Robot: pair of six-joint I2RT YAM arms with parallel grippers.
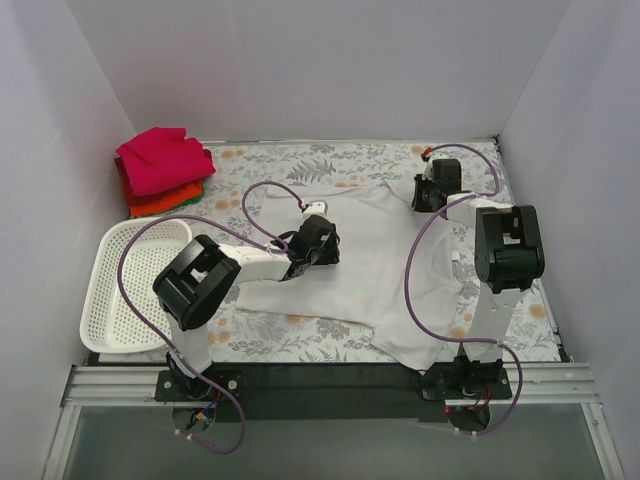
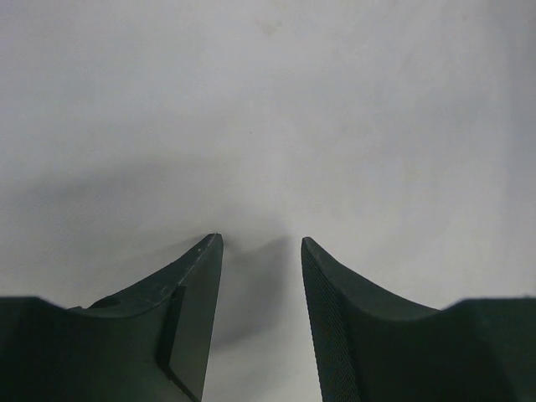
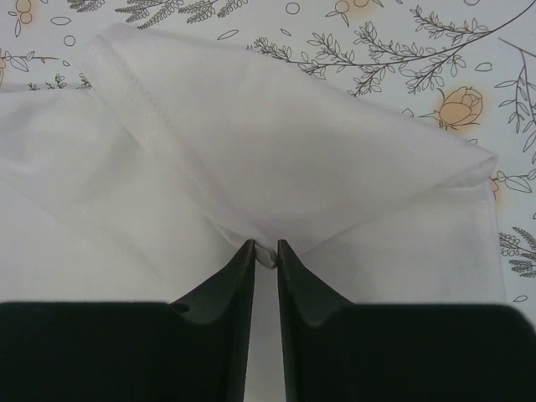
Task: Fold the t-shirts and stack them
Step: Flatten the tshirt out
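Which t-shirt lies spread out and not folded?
The white t-shirt, spread across the middle of the table. The pink t-shirt and the red-orange t-shirt lie folded in a pile, far left.

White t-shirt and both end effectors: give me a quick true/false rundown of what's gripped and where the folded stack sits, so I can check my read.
1. The right end effector is shut on a pinch of the white t-shirt. True.
2. The left end effector is clamped on cloth. False: it is open over white cloth, with nothing between its tips.
3. The magenta-pink shirt tops the folded stack. True.
4. The folded stack sits inside the white basket. False: it lies on the table, beyond the basket at the far left corner.
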